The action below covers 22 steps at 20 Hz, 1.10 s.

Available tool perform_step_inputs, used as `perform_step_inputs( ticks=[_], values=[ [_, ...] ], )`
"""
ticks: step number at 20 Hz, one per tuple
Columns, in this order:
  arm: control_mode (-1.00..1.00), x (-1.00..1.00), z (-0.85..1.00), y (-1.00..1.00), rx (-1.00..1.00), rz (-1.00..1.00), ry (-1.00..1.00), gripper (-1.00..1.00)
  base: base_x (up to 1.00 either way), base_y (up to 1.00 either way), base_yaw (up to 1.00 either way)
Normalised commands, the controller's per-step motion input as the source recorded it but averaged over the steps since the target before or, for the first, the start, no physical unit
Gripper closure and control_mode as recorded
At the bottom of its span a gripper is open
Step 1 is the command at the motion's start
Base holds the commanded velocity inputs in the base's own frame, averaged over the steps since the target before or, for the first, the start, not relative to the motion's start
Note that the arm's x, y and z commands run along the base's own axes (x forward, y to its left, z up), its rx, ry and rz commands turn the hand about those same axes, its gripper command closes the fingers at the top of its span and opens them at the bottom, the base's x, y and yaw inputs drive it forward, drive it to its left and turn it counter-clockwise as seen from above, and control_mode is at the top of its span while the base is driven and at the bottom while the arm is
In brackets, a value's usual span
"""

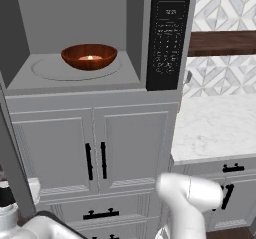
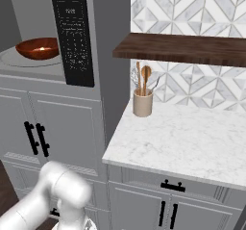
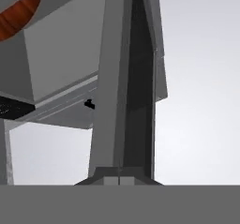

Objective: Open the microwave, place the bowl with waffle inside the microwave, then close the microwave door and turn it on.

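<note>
bowl (image 1: 89,56): reddish-brown, shallow, upright on the turntable (image 1: 50,70) inside the microwave (image 1: 75,38); a small pale golden waffle (image 1: 90,58) sits at its centre. in the hand view a slice of the bowl shows at the upper left.
microwave: cavity open to the front, grey walls, bowl a little right of the turntable's middle.
keypad (image 1: 167,35): black panel just right of the cavity, small display at its top.
door (image 3: 124,82): swung open; in the hand view it is seen edge-on, a tall grey slab with a dark strip, running up from the fingertips. in the left base view its grey edge stands at the far left, below the cavity.
gripper (image 3: 119,180): jaws pressed together with nothing between them, tips at or just short of the door's edge; contact cannot be told.
cabinets (image 1: 92,148): grey panelled doors with black handles directly under the microwave.
counter (image 2: 192,137): white marble, right of the microwave and lower than the cavity.
utensil pot (image 2: 142,102): beige, on the counter near the microwave's side wall, wooden spoons standing in it.
shelf (image 2: 182,48): dark wood, right of the keypad, above the pot.
</note>
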Motion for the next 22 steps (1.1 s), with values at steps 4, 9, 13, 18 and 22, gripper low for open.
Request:
perform_step_inputs(
  ticks=[4, 9, 13, 18, 22],
  values=[
    [-1.00, 0.00, 0.23, 0.49, 0.15, -0.09, -0.23, 1.00, 0.00, 0.00, 0.00],
    [-1.00, 0.00, 0.64, 0.27, 0.23, -0.07, -0.18, 1.00, 0.00, 0.00, 0.00],
    [-1.00, 0.00, 0.84, 0.01, 0.30, -0.01, -0.04, 1.00, 0.00, 0.00, 0.00],
    [-1.00, 0.00, 0.86, -0.28, 0.32, 0.00, 0.00, 1.00, 0.00, 0.00, 0.00],
    [-1.00, 0.00, 0.77, -0.80, 0.31, 0.00, 0.07, 1.00, 0.00, 0.00, 0.00]
  ],
)
